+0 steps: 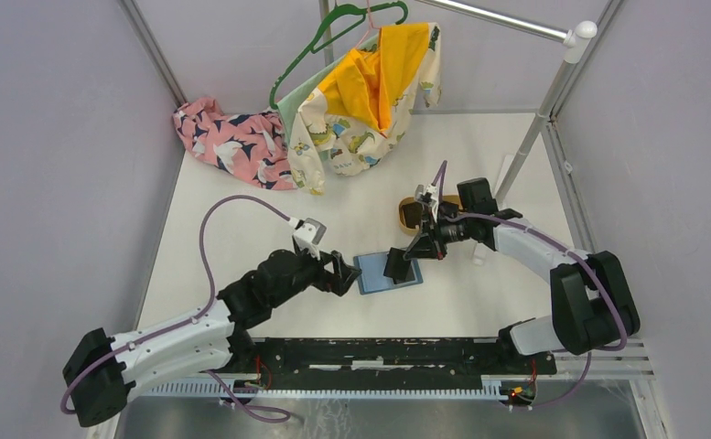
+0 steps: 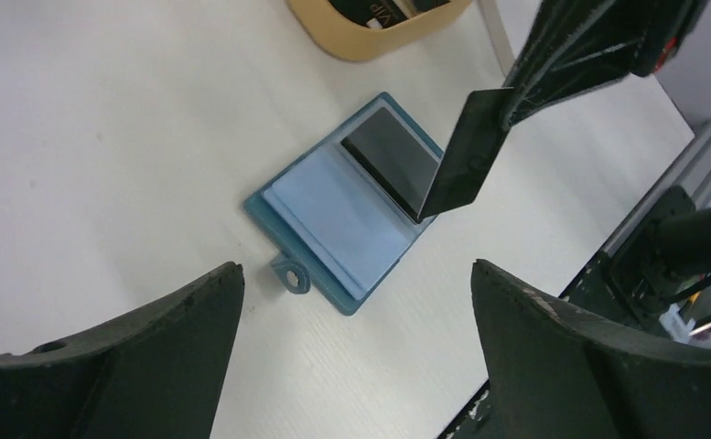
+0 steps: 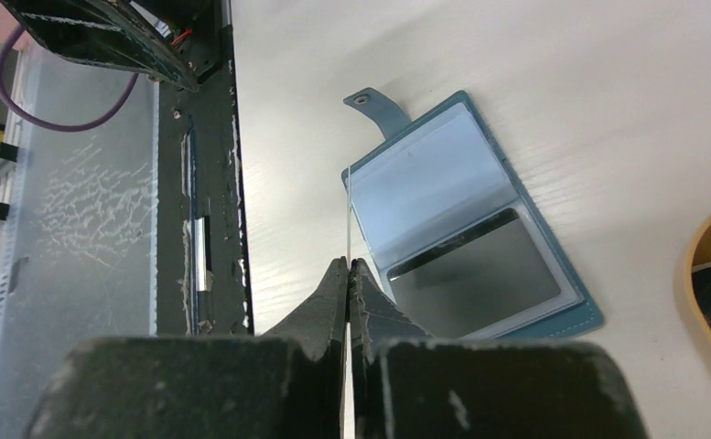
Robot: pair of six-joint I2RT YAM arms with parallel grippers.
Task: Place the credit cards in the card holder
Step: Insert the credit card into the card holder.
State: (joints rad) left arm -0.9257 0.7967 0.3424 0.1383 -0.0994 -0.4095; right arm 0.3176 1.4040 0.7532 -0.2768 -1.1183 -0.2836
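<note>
Right gripper is clamped on a dark credit card over the open card holder, left gripper spread wide; the card's face is seen from the left wrist, not the right.

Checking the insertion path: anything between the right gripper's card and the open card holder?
Nothing visible. The card in the right gripper hangs over the open card holder, whose pale sleeve looks free; the other sleeve holds a dark card. The left gripper stands open, aside.
</note>
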